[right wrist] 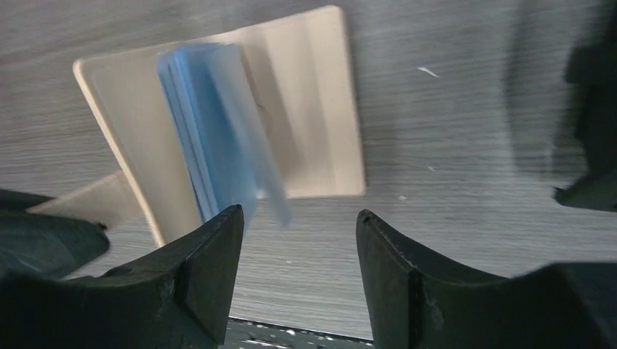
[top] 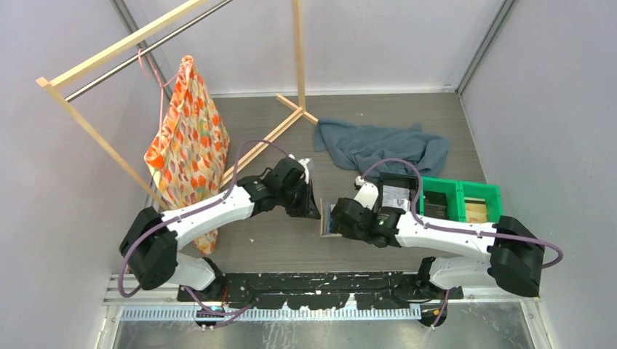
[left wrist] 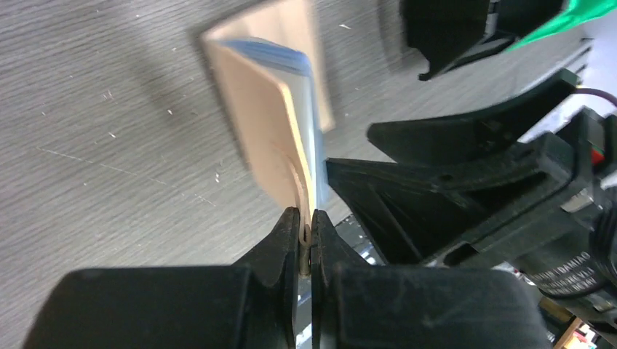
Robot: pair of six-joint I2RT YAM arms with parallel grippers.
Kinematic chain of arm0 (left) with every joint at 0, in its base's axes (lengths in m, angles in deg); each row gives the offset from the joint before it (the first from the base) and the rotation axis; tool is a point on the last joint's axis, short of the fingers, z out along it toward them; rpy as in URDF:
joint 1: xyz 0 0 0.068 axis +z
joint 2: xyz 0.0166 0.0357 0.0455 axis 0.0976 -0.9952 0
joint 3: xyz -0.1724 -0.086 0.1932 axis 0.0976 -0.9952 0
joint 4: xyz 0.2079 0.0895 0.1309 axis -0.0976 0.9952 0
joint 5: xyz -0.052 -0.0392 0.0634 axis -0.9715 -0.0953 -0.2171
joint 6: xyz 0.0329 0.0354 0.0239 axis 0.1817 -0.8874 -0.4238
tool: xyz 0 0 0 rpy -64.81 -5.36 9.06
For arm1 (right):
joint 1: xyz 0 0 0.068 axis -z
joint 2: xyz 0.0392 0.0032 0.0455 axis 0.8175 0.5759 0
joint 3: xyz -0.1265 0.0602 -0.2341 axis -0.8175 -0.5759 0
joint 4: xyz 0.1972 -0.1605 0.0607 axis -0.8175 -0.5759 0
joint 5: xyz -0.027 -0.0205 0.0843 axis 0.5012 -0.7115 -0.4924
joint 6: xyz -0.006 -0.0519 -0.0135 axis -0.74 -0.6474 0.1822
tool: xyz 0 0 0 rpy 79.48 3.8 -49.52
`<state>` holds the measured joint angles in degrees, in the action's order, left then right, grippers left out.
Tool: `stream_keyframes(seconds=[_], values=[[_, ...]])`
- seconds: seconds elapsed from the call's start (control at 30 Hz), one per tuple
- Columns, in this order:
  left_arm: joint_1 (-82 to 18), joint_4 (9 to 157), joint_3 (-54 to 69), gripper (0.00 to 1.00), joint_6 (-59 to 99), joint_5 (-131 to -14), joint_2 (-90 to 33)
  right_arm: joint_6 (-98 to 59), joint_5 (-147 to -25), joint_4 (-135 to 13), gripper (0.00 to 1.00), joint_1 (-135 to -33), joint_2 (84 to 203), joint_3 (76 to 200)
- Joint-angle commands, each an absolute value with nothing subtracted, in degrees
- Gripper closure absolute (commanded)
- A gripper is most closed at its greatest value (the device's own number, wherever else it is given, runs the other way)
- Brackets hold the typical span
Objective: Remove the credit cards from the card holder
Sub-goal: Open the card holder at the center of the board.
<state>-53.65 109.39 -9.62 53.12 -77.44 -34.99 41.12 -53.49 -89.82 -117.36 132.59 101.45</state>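
The card holder is a tan folding wallet standing half open on the grey table between my two grippers. My left gripper is shut on the thin tan edge of one flap, by its little tab. Pale blue inner pockets fan out from the fold. My right gripper is open just in front of those pockets, its left fingertip close to their lower edge, with nothing between the jaws. The credit cards are hidden inside the pockets. In the top view the left gripper and right gripper almost meet.
A black tray and a green bin stand right behind my right arm. A blue-grey towel lies at the back. A wooden rack with an orange patterned bag stands at the left.
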Motion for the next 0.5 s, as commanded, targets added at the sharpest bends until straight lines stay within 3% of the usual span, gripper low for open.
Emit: stream_keyframes(seconds=[0.0, 0.47], values=[[-53.92, 107.60, -13.33, 1.00, 54.95, -79.12, -31.86, 40.50, -52.64, -82.35, 0.36, -117.46, 133.95, 104.61], [-53.76, 115.34, -13.48, 0.99, 51.82, -74.55, -30.36, 44.29, -53.28, -79.20, 0.36, -117.41, 137.42, 102.77]])
